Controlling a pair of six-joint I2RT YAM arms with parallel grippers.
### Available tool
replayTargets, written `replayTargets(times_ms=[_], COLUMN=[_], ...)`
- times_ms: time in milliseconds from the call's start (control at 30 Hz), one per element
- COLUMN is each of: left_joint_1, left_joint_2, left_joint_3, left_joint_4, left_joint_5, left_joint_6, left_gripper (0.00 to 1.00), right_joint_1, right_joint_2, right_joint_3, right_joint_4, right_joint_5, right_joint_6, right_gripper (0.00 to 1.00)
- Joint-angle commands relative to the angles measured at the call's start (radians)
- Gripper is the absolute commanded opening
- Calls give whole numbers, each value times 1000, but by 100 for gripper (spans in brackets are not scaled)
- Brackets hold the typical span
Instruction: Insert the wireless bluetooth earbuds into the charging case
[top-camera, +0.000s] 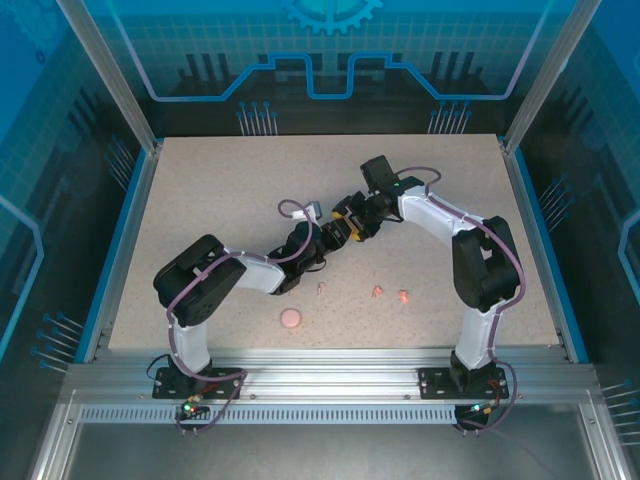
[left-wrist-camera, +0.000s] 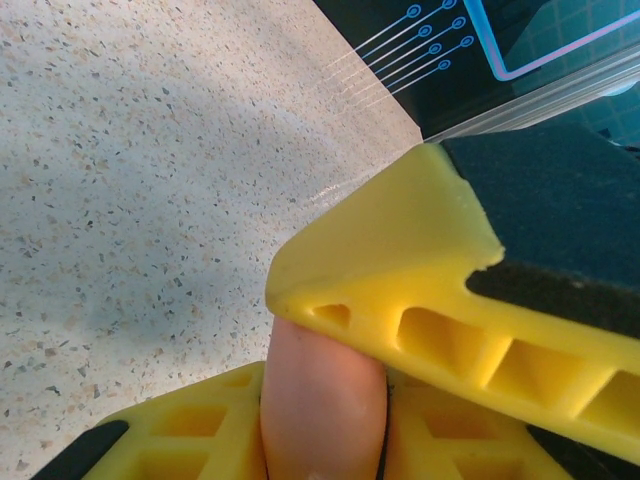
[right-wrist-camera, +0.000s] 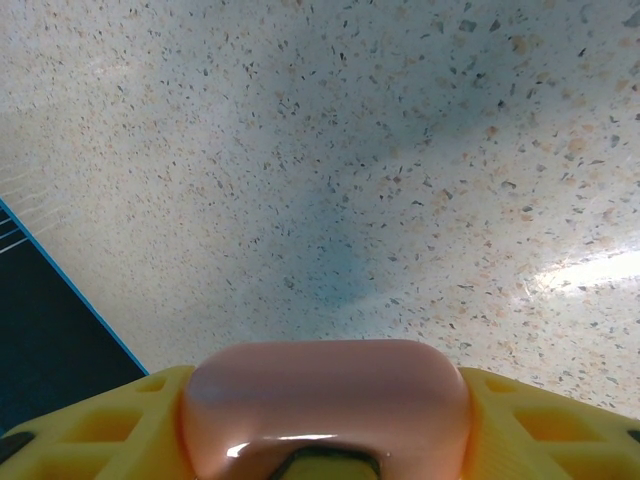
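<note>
A pink charging case (right-wrist-camera: 325, 395) hangs above the table's middle, and my right gripper (right-wrist-camera: 325, 440) is shut on its two sides. My left gripper (left-wrist-camera: 322, 400) meets it from the left, its yellow fingers (left-wrist-camera: 180, 430) pressed against a rounded pink part of the same case (left-wrist-camera: 322, 360). A right gripper finger (left-wrist-camera: 400, 270) lies across it in that view. In the top view the two grippers (top-camera: 345, 226) touch and hide the case. Three tiny earbuds lie on the table in front: a pale one (top-camera: 320, 288) and two salmon-pink ones (top-camera: 376, 291) (top-camera: 403, 296).
A second round pink case (top-camera: 291, 318) lies shut near the front edge, left of the buds. The speckled table (top-camera: 200, 220) has a blue rim, and aluminium posts (top-camera: 110, 80) stand at its back corners.
</note>
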Motion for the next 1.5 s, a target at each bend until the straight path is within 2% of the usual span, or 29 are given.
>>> replayTargets(times_ms=[0,100,233,367,667,867,967,1033,1167,1300,1367,1467], left_joint_1=[8,8,8,8,7,10,10,9,10,15,32,88], left_joint_2=[10,-2,-16,-28,-30,-34,-34,-35,-48,-82,-110,-166], left_joint_3=[14,1,-13,-20,-28,-31,-31,-32,-34,-38,-43,-60], left_joint_4=[12,13,14,9,12,12,12,8,-3,-45,-56,-58], left_joint_5=[-9,-18,-30,-36,-43,-48,-46,-46,-34,32,114,308], left_joint_6=[-4,-8,-6,-1,-2,-7,-7,-8,-13,-7,15,60], left_gripper=[30,32,40,40,34,24,12,10,1,0,0,0], right_joint_1=[17,17,17,17,17,17,17,17,-3,-71,-112,-184], right_joint_2=[-33,-32,-27,-26,-22,-20,-16,-12,-17,-59,-98,-172], right_joint_3=[8,9,11,13,12,10,13,16,45,100,112,72], right_joint_4=[-22,-22,-21,-22,-25,-23,-22,-19,-14,-30,-46,-32], right_joint_5=[-15,-9,-9,-3,1,2,0,-3,-18,-16,-10,-26], right_joint_6=[16,19,21,23,24,25,27,24,12,-44,-99,-210], right_gripper=[59,59,59,59,59,59,59,60,73,80,81,84])
